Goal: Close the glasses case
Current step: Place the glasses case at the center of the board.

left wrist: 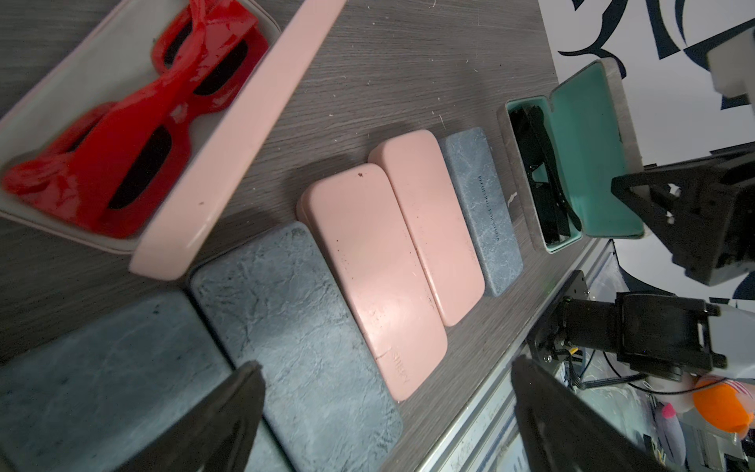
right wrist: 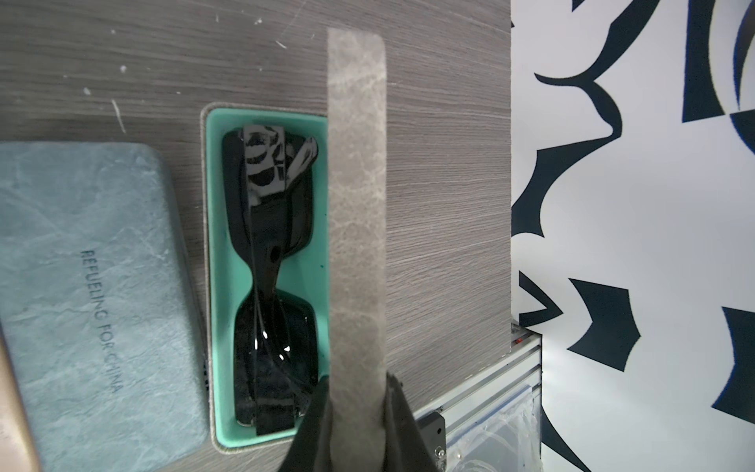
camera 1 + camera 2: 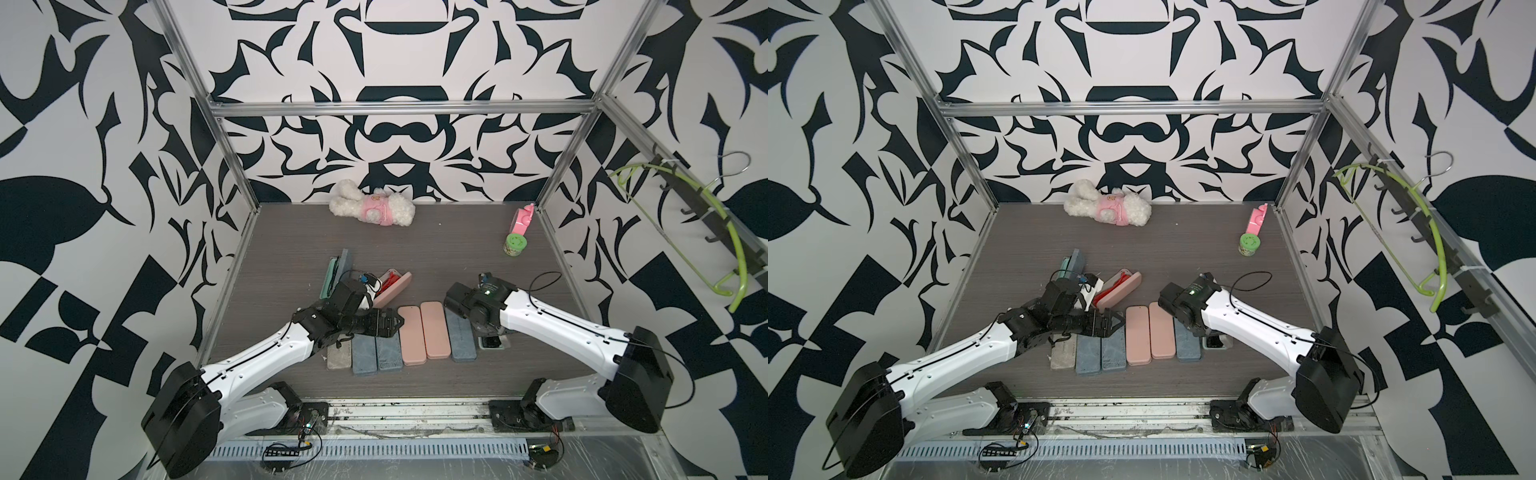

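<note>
- In both top views the right arm's wrist covers the right gripper and nearly all of the glasses case [image 3: 492, 342] [image 3: 1214, 341]. Only a corner with dark lenses peeks out.
- The right wrist view shows the right gripper [image 2: 356, 408] pinching one end of the grey lid [image 2: 356, 184], which stands upright and is seen edge-on. The picture's border cuts the fingers off.
- The case lies at the right end of a row of closed cases, just beside a blue case [image 2: 90, 286] and near the table's front edge. Its teal tray holds black sunglasses [image 2: 269, 253], and the raised lid hides the tray's far wall.
- The left gripper [image 1: 386, 365] is spread wide and holds nothing, hovering over the closed blue and pink cases. Only its blurred fingertips show in the left wrist view.
- The left arm covers part of the grey case [image 3: 338, 358] at the row's left end.
- It also covers part of an open pink case [image 3: 395, 290] holding red glasses [image 1: 135, 135].
- Behind that arm another case [image 3: 338, 268] stands open, and I cannot tell what is in it.
- The tabletop [image 3: 436, 249] is dark wood-grain, flecked with pale specks and scratches.
- A plush toy [image 3: 372, 203], a pink object [image 3: 521, 220] too small to identify and a green-lidded jar [image 3: 514, 244] sit towards the back.
- Black-and-white patterned walls [image 3: 395, 62] stand inside an aluminium frame [image 3: 399, 109].
- A green hanger [image 3: 706, 232] hangs on the right wall.
</note>
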Available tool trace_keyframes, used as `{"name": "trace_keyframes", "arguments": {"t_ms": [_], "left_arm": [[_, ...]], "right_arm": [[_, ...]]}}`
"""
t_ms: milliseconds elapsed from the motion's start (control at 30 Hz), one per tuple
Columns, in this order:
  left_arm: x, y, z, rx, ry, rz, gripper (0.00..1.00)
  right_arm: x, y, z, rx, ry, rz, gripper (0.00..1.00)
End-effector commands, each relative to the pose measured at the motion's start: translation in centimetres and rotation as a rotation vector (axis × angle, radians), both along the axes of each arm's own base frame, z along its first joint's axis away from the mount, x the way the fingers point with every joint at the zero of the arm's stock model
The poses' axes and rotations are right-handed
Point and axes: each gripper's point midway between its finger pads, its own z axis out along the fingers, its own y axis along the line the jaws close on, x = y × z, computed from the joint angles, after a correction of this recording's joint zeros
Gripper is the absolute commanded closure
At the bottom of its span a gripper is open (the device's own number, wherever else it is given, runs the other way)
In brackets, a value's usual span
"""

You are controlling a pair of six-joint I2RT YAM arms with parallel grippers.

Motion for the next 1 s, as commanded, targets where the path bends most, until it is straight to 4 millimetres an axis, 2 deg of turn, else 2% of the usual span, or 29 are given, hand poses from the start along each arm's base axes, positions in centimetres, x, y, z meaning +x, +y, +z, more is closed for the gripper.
{"name": "trace_keyframes", "arguments": {"t_ms": [0, 100, 500, 767, 967], "left_arm": [[0.1, -0.3, 0.2, -0.011, 0.013, -0.004, 0.00], [0.1, -0.3, 0.1, -0.009, 0.018, -0.003, 0.01], [0.2, -0.6, 0.1, -0.010, 0.030, -0.005, 0.01], [0.3, -0.8, -0.4, -0.003, 0.045, -0.010, 0.01], [0.4, -1.1, -0.6, -0.004, 0.053, -0.015, 0.00]], "right_arm": [[0.2, -0.5, 0.2, -0.071, -0.042, -0.008, 0.92], [0.0, -0.2, -0.4, -0.092, -0.030, 0.008, 0.92], [-0.2, 0.7, -0.7, -0.101, -0.021, 0.045, 0.90], [-0.7, 1.3, -2.3, -0.004, -0.022, 0.035, 0.86], [-0.8, 1.4, -2.3, 0.032, -0.045, 0.033, 0.81]]}}
